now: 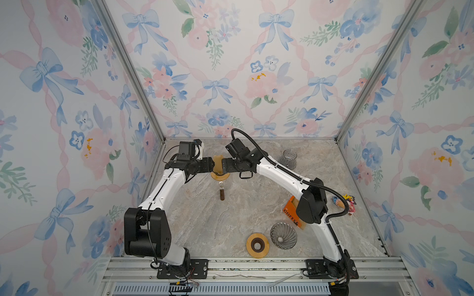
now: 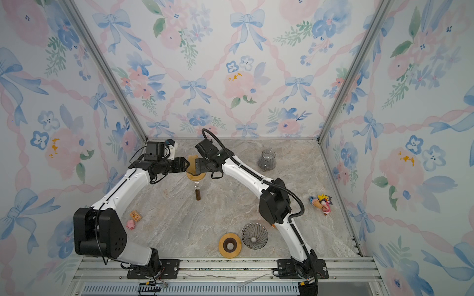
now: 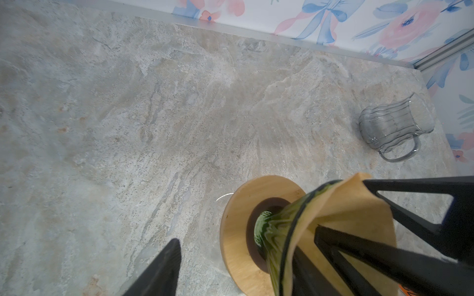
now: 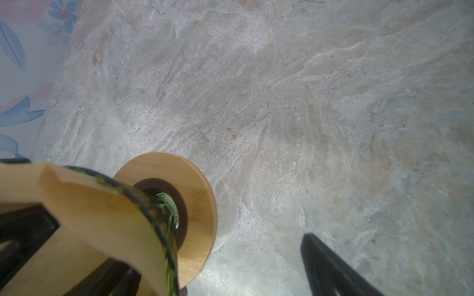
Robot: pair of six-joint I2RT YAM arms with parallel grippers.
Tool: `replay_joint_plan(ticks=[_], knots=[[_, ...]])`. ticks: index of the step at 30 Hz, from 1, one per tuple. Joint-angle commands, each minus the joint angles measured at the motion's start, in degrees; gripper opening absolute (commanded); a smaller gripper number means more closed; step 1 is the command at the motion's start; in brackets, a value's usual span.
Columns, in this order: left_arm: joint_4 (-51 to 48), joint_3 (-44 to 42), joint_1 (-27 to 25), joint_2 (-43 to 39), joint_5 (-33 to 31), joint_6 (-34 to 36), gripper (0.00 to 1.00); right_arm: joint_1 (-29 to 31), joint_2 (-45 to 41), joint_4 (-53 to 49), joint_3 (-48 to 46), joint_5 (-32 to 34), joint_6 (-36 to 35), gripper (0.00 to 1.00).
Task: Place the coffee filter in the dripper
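A green glass dripper (image 3: 277,230) (image 4: 166,205) sits in a wooden ring (image 1: 220,176) (image 2: 196,176) at the back of the table, left of centre. The brown paper coffee filter (image 3: 346,205) (image 4: 97,212) (image 1: 218,161) stands inside it, its edge above the rim. My left gripper (image 1: 211,164) (image 3: 236,248) and right gripper (image 1: 223,165) (image 4: 215,248) meet there from either side. Both are open. Each has one finger inside the filter cone and the other outside the dripper, away from the glass. Neither grips anything.
A clear glass pitcher (image 1: 287,159) (image 3: 395,125) stands at the back right. A small brown bottle (image 1: 221,192) lies just in front of the dripper. Near the front are a grey dripper (image 1: 283,235), a second wooden ring (image 1: 257,245) and an orange coffee box (image 1: 291,214). Small toys (image 2: 320,203) sit right.
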Motion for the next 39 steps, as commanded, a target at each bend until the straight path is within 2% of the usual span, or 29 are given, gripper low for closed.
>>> replay_joint_plan(ticks=[1,7,18,29,39], knots=[[-1.2,1.2,0.8,0.8,-0.7,-0.1,0.65,-0.3,-2.2,0.8,1.1,0.3,-0.8,0.96],[-1.1,1.3,1.3,0.8,0.0,-0.4,0.64,-0.6,-2.9,1.0,0.4,2.1,-0.1,0.96],[-1.0,4.3,1.5,1.4,4.5,0.3,0.65,-0.5,-5.2,5.6,-2.5,-1.2,-0.8,0.97],[-1.0,7.9,1.3,2.1,7.8,4.5,0.67,-0.8,-5.4,5.5,-2.0,-1.5,-0.3,0.97],[-1.0,6.6,0.8,2.0,7.6,5.3,0.66,-0.9,-3.4,5.1,-0.2,-1.6,-0.2,0.97]])
